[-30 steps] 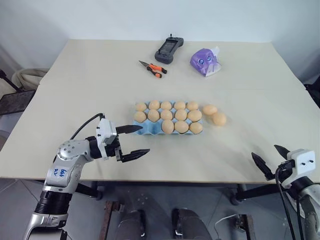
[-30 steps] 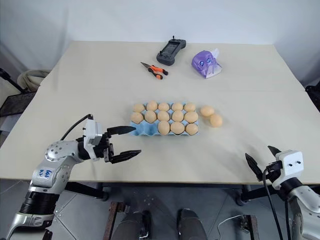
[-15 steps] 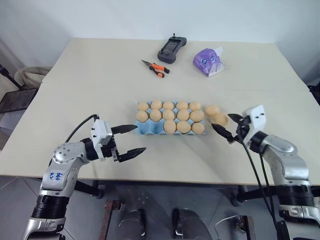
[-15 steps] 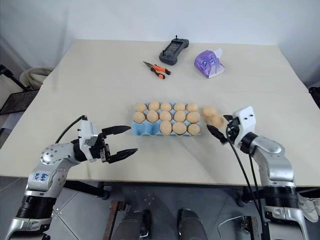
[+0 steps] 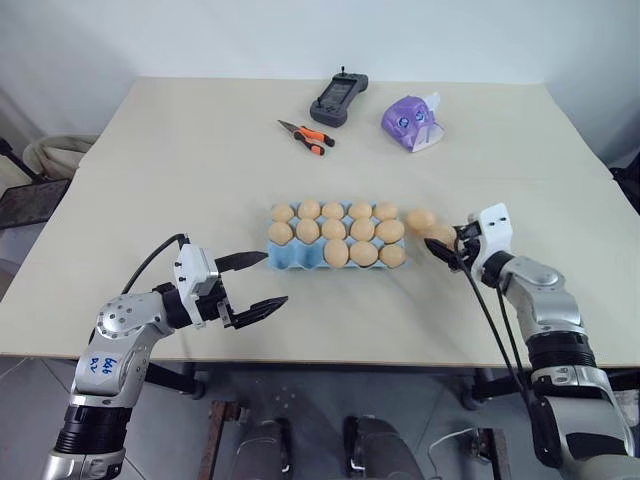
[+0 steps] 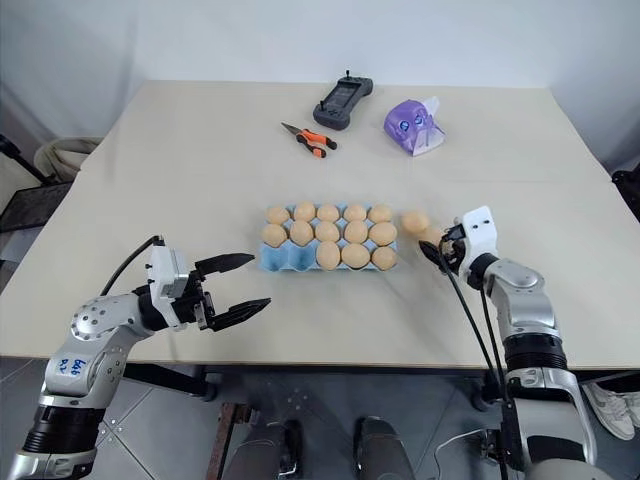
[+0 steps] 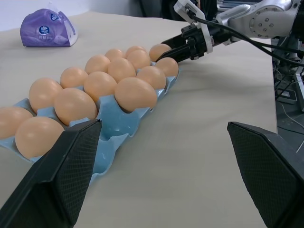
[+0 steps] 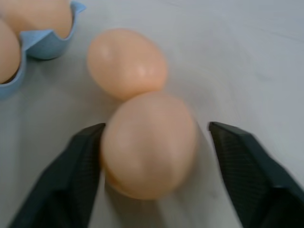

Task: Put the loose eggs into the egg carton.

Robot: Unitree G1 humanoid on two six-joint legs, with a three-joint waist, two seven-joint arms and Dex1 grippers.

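The light blue egg carton lies mid-table with several eggs in it; two cups at its front left corner are bare. Two loose eggs lie touching just right of it: the far one and the near one. My right gripper straddles the near egg, open; one finger rests against the shell, and the other finger stands a small gap off. My left gripper hovers open and empty in front of the carton's left end.
A black handheld controller, orange-handled pliers and a purple tissue pack lie at the back of the table. The table's front edge runs beneath both arms.
My right arm swung up from the table's front right edge to the loose eggs, and its fingers narrowed around the near one. The left gripper stayed where it was.
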